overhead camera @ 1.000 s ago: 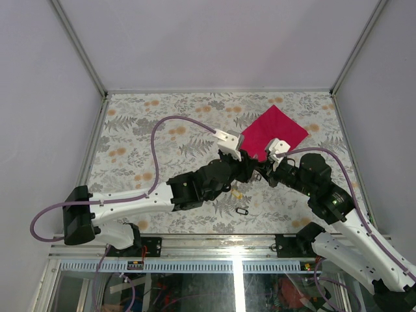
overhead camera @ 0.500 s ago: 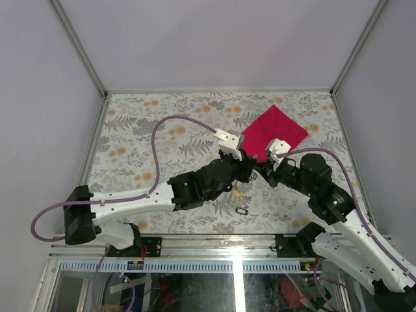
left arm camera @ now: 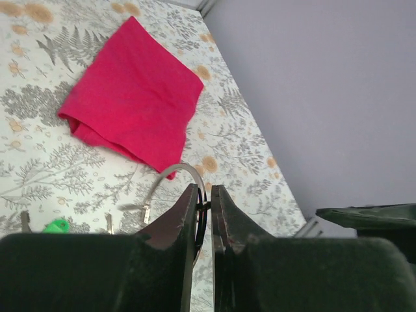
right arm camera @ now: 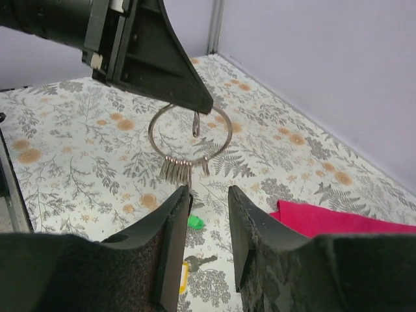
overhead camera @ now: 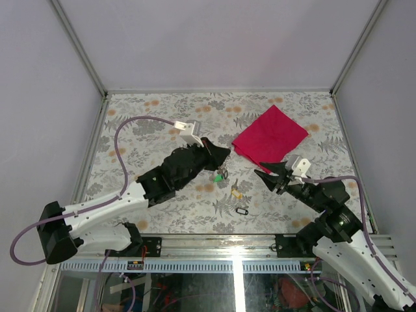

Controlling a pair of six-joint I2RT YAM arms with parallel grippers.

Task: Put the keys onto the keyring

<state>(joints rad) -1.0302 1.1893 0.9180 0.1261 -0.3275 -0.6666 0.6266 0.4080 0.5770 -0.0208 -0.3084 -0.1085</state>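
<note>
The left claw (left arm camera: 203, 195) is pinched together on the thin wire of the keyring (right arm camera: 190, 133), which hangs in the air above the table (overhead camera: 143, 123), just in front of the right claw (right arm camera: 208, 192). That claw stands apart and holds nothing. The main risk, as I judge it, is the grip itself: only the fingertips bite a round, slippery wire, so the keyring could swivel or slide out if the right claw nudges it while bringing another key up. A swing would also carry the gap in the wire away from where the next key is aimed, and I cannot make out where that gap sits. The keys (right arm camera: 175, 170) already threaded hang loose at the bottom and may ride round toward the opening and drop off if the loop tilts. Picking up what lies on the table is a second hazard: those pieces lie flat, and the fingers could scrape the patterned surface or push one away rather than lift it. Counting: one keyring. On it is a fan of about six keys, too tightly packed for a sure count, plus a lone key (right arm camera: 205, 166) slightly apart. One yellow-headed key (overhead camera: 235, 190) and one black tag (overhead camera: 242, 210) lie loose. One green piece (overhead camera: 216, 177) sits near the keyring, hanging or lying I cannot tell, and there is one red cloth (overhead camera: 270, 134).
</note>
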